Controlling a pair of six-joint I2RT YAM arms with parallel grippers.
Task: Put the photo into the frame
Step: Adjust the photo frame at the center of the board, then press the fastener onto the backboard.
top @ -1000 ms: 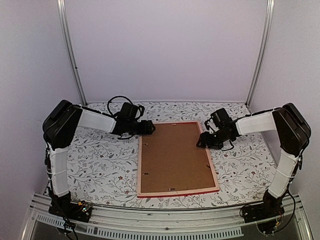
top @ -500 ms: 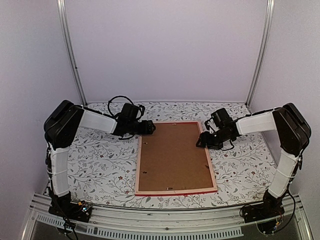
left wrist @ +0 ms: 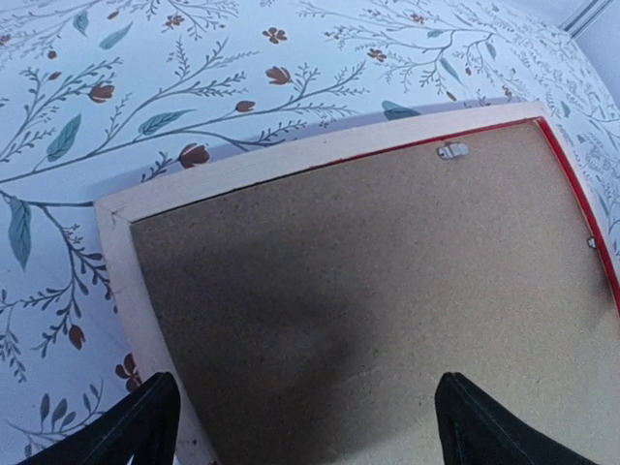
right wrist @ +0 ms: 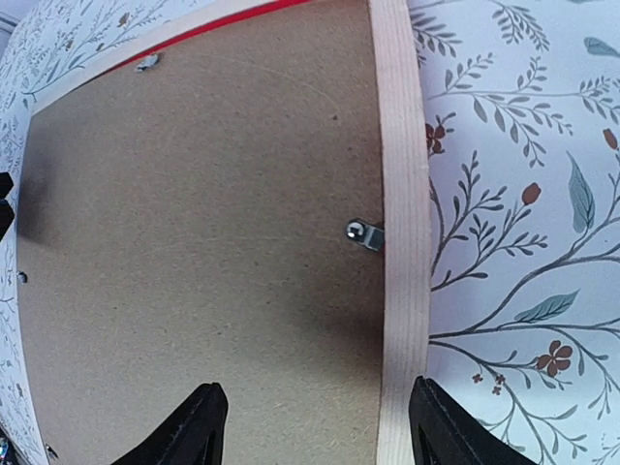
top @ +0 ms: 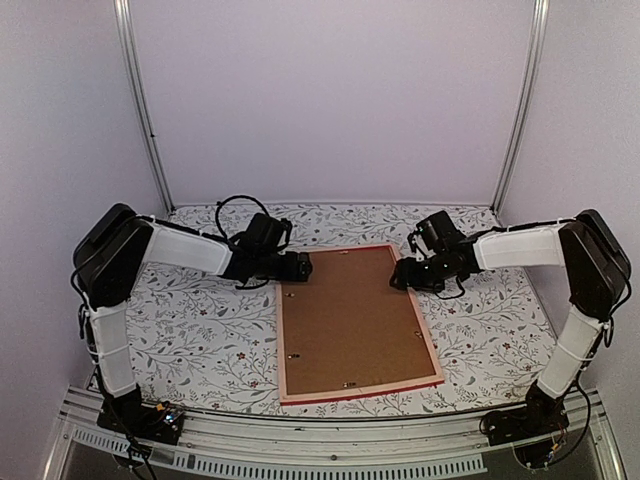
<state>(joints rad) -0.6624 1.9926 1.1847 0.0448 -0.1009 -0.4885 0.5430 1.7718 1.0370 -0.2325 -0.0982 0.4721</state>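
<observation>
**Left gripper** [left wrist: 308, 380]. The fingers [left wrist: 145, 426] stand wide apart. One sits at the outer edge of the left rail of the frame [left wrist: 291, 160]. The other sits over the brown board [left wrist: 368, 271] that fills the frame's back. The rail passes between them with room to spare, and nothing is clamped. Whether either finger touches the rail cannot be told. The frame's far-left corner lies just ahead of the fingertips.

**Right gripper** [right wrist: 315, 386]. The fingers [right wrist: 194, 426] are likewise wide apart. One is over the board. The other is at the outer edge of the right rail, next to the floral table [right wrist: 504, 194]. The pale wood rail runs between them, unclamped. A small metal clip [right wrist: 366, 234] on the rail's inner edge lies just ahead, turned onto the board.

**Frame.**
- Position: it lies flat on the table between the two arms, back up (the red front faces down and shows only as thin lines at the edges).
- Long axis: it runs from the near edge of the table toward the back wall. The near end is swung slightly to the right.
- Gripper contact points: both grippers meet the frame at its far end. The left is at the far-left corner. The right is on the right rail, just short of the far-right corner.
- Arms: both reach inward, low over the table.
</observation>
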